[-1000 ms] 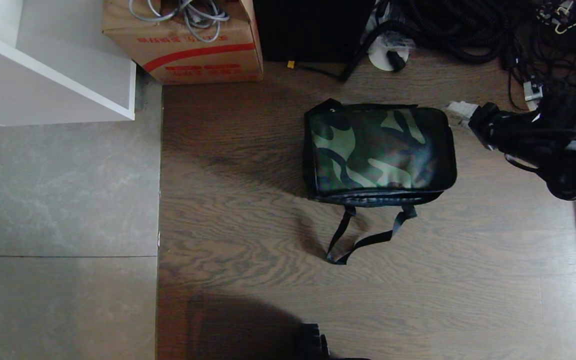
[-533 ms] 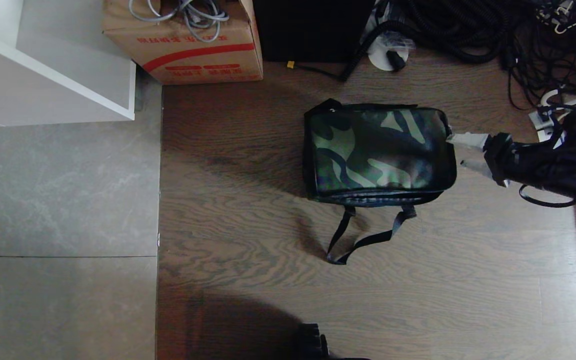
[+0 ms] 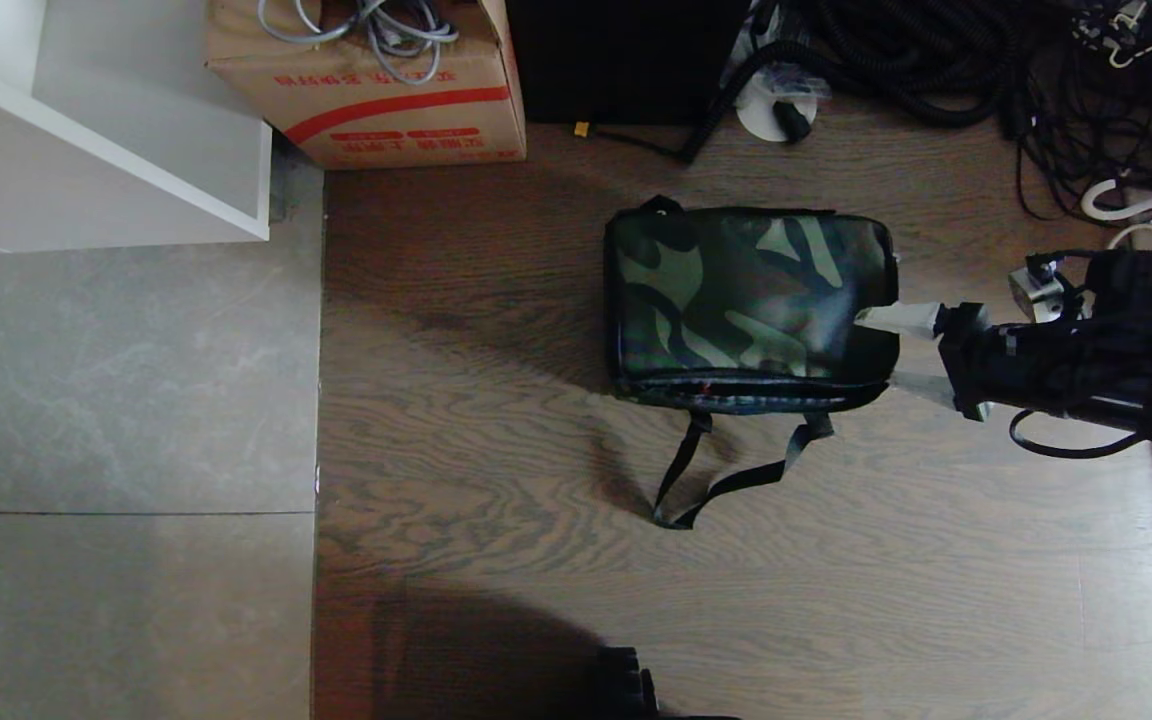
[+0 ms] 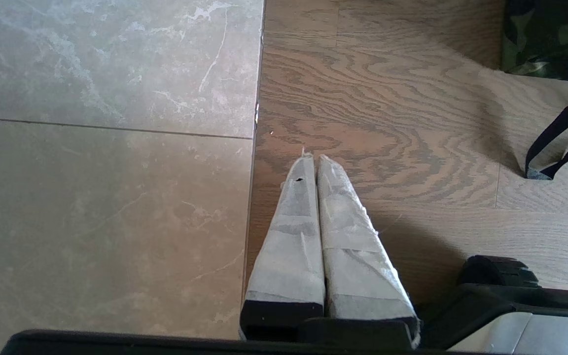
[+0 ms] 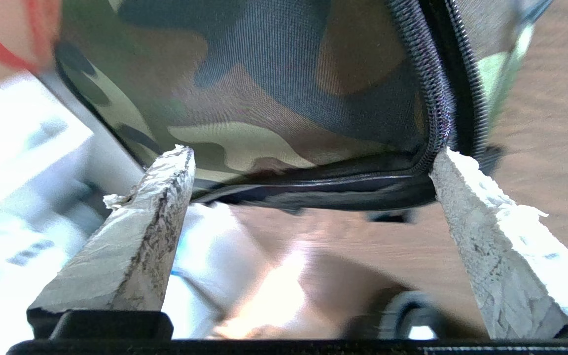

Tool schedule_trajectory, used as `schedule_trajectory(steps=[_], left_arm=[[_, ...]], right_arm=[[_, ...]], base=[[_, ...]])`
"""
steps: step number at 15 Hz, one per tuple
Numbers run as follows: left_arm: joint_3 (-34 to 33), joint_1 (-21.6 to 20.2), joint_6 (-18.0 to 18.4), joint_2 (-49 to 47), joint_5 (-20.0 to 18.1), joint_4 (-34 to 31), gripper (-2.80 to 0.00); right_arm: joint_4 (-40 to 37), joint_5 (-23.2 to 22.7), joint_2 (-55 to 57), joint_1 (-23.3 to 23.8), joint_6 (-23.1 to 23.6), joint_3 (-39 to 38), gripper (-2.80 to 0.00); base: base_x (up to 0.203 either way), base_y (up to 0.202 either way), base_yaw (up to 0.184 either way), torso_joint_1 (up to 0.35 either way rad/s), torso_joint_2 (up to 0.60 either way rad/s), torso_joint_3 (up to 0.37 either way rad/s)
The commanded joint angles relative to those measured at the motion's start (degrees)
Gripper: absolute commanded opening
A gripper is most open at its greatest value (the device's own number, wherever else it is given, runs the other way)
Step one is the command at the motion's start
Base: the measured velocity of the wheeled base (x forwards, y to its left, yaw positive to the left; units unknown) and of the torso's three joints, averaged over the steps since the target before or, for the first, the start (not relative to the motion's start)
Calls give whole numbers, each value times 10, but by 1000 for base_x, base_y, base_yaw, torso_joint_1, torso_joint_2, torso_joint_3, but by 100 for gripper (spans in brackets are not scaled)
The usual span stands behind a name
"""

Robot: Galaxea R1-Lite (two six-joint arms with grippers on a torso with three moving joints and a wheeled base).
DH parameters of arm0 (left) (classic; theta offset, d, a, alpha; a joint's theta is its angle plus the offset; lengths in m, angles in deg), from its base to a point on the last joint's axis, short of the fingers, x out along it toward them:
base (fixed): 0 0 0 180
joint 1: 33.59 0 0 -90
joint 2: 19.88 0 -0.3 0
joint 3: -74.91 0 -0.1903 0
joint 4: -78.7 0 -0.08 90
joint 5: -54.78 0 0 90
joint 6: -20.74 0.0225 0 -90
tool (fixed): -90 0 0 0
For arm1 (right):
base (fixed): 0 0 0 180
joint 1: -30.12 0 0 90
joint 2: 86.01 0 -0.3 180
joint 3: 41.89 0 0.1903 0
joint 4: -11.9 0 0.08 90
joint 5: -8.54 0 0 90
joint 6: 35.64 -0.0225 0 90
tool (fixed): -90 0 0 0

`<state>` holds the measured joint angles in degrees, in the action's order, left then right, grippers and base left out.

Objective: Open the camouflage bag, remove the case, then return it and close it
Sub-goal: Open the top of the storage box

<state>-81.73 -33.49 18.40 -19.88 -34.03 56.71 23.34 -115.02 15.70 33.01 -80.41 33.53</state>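
A: In the head view, where does the camouflage bag (image 3: 751, 300) sit?

B: Right of centre on the wooden floor (image 3: 496, 560), lid down, so its contents are hidden and no case shows. Its strap (image 3: 726, 470) trails toward the bottom of the frame. The right hand (image 3: 886, 345) comes in from the right edge, spread wide at the bag's right end, grasping nothing.

A: And the left wrist view?

B: The left hand (image 4: 313, 162) is clenched, empty, over the floor at mid-frame; the bag is in the top right corner.

A: The right wrist view?

B: One finger (image 5: 454, 172) touches the zipper (image 5: 432, 103) at the corner. The fabric looks soft and slack, so I'd pinch the zipper pull, which I can't see.
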Motion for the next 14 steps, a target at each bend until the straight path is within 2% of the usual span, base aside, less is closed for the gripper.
schedule_trajectory(steps=[1,5,14], left_arm=[[-5,0,0,0,0,0,-280],[-5,0,0,0,0,0,-280],[-5,0,0,0,0,0,-280]], right_arm=[[2,-4,0,-3,-40,3,0],[-4,-22,2,-3,-15,-17,0],[2,-19,55,-4,-25,16,0]], base=[[0,0,0,0,0,0],[0,0,0,0,0,0],[0,0,0,0,0,0]])
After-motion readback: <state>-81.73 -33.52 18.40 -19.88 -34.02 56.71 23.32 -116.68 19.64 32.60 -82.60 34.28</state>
